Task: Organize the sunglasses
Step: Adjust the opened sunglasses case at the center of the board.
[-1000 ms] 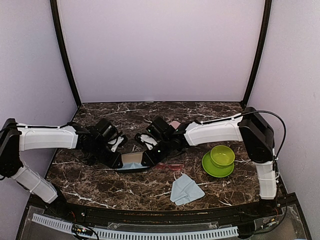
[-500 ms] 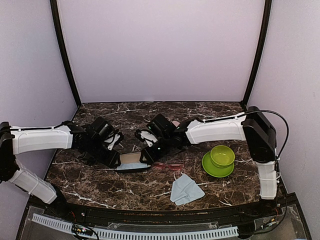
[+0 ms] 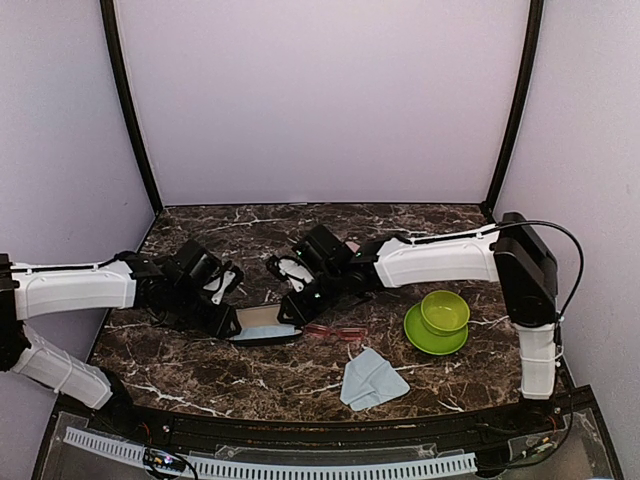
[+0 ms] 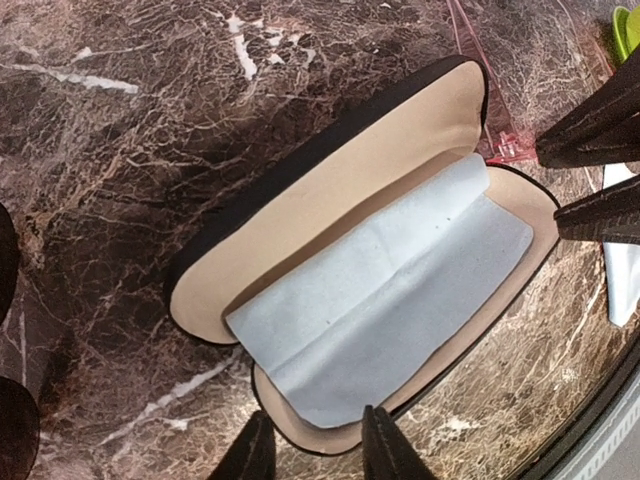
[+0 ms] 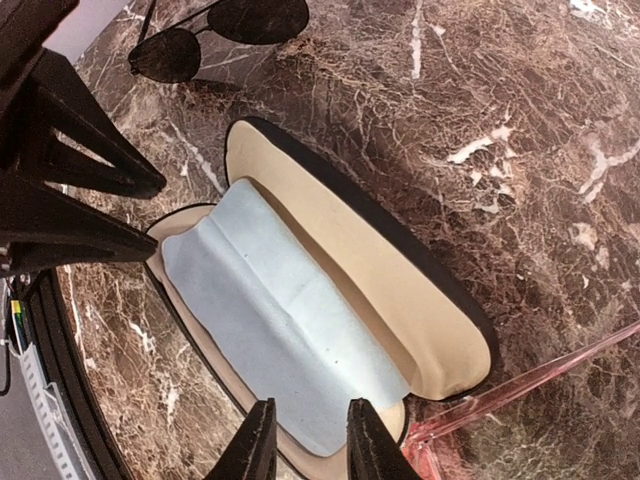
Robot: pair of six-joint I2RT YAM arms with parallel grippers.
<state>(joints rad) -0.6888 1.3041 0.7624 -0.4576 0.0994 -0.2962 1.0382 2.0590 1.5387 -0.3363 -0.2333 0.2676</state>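
Note:
A black hard case (image 3: pixel 262 328) lies open on the marble, beige inside, with a light blue cloth (image 4: pixel 385 290) spread in its lower half. The red-pink sunglasses (image 3: pixel 336 332) lie just right of the case, and one pink arm (image 5: pixel 530 385) reaches past its end. The black sunglasses (image 5: pixel 222 32) rest on the table left of the case. My left gripper (image 4: pixel 318 455) hovers open over the case's left end. My right gripper (image 5: pixel 312 445) hovers open over its right end. Neither holds anything.
A second blue folded cloth (image 3: pixel 371 379) lies near the front edge. A green bowl (image 3: pixel 445 311) stands on a green plate (image 3: pixel 420 338) at the right. Something pink (image 3: pixel 350 246) peeks out behind my right arm. Dark posts and lilac walls enclose the table.
Both grippers have risen slightly from the case. The jaws widened, then narrowed a little. The case stays open.

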